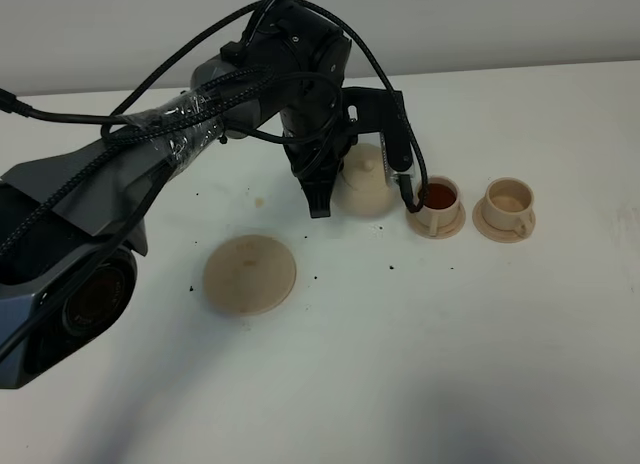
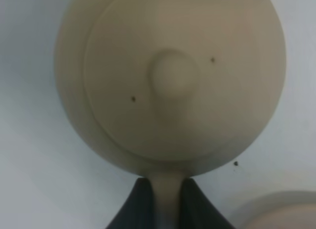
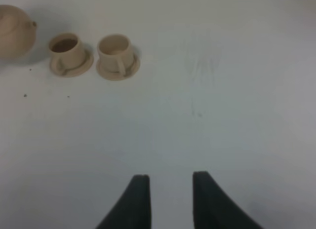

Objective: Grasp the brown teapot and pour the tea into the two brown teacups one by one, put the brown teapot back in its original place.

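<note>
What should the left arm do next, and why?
Probably carry the teapot over to the empty teacup: the left pincer is shut on its handle, and the filled teacup beside it already holds tea.

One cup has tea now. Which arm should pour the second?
Left. The left end effector is shut on the brown teapot by its handle, beside the filled teacup; the empty teacup is just beyond. The right end effector is open, holding nothing.
</note>
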You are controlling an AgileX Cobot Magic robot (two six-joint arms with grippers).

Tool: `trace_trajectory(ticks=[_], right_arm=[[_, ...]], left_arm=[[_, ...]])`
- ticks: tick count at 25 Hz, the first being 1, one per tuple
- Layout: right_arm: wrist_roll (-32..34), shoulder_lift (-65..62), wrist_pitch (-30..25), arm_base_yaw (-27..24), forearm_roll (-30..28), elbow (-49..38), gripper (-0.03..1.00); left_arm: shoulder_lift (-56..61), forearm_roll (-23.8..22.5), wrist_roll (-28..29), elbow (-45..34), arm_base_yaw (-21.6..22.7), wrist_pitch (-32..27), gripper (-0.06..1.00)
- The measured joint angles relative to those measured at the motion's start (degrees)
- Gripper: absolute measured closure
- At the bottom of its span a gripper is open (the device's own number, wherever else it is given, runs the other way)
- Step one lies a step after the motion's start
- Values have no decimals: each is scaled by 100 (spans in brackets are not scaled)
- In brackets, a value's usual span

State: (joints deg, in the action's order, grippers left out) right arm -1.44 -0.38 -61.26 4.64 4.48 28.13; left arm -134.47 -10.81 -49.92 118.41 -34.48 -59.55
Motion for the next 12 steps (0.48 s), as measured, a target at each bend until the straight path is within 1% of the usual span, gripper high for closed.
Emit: trace_trajectory(ticks=[3, 7, 12], right_arm=[[0, 0, 0, 0, 0, 0, 73], [0, 0, 0, 0, 0, 0, 73], [0, 0, 0, 0, 0, 0, 73]], left_arm=[[46, 26, -175, 6, 0, 334, 79], [48, 26, -505, 82, -70, 942, 79], [50, 26, -657, 123, -179, 1472, 79]])
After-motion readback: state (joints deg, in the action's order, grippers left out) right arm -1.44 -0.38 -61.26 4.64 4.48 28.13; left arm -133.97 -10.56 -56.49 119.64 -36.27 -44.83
